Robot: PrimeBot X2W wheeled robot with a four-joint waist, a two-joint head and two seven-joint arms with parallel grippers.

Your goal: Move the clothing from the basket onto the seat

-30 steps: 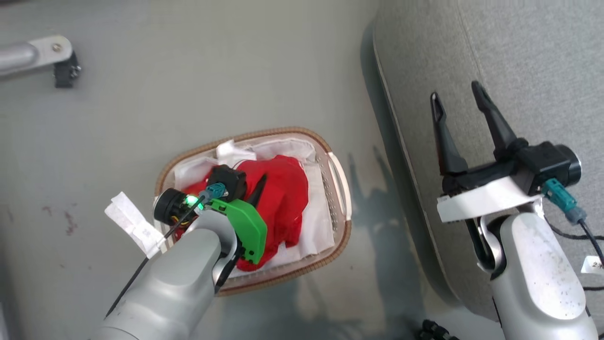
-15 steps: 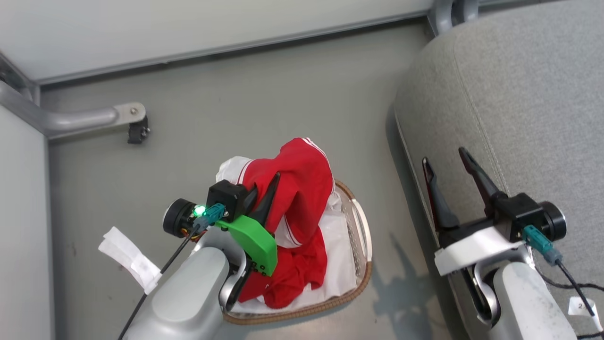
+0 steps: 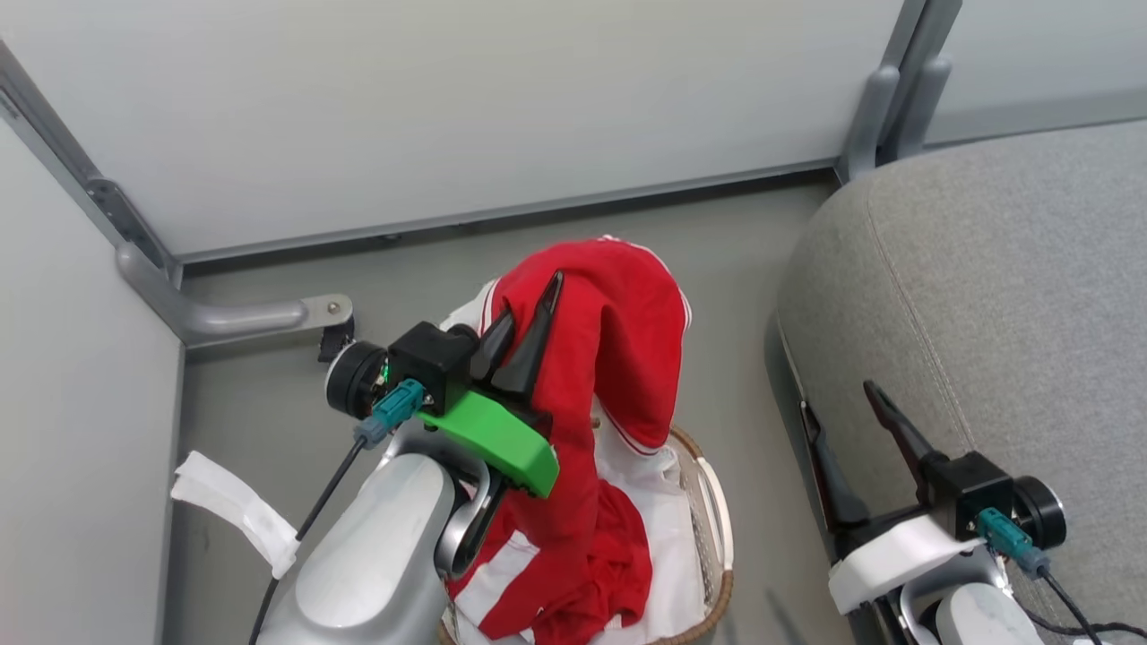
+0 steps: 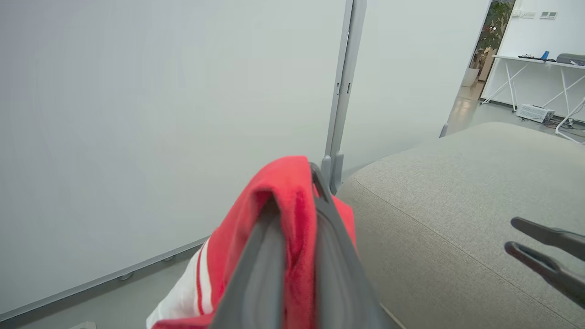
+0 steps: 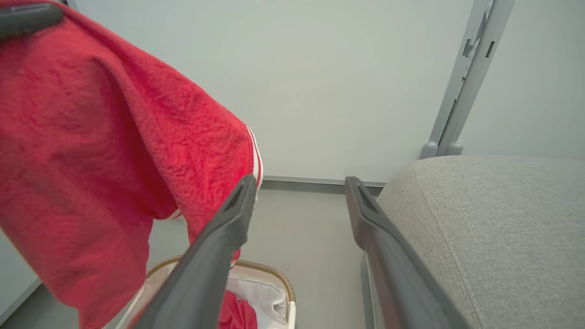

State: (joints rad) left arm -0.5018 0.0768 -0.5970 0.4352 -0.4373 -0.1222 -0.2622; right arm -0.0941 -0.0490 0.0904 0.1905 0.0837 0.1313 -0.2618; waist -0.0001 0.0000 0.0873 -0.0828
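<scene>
The left gripper (image 3: 530, 300) is clamping a fold of the clothing (image 3: 618, 340). Its two fingers are standing almost together w/ red fabric pinched between them, which is showing most clearly in the left wrist view. The cloth is hanging from this grip above the basket (image 3: 714, 520), and its lower end is reaching down onto the white liner (image 3: 668, 555) inside. White trim w/ thin red stripes is showing along one hem.

No. of garments: cannot tell, because the lifted piece and the red heap in the basket are running into each other behind the pale left forearm (image 3: 376, 555).

The basket, 1 pc, is standing on the grey floor (image 3: 269, 394) beside the seat (image 3: 986, 296). Its near left part is being hidden by the forearm and cut off by the bottom edge of the head view.

The right gripper (image 3: 838, 399) is holding nothing. Its two fingers are standing wide apart in front of the seat's rounded edge, well apart from the cloth in the head view. The seat, 1 pc, is running out of the head view at the right, so its full extent is not showing.
</scene>
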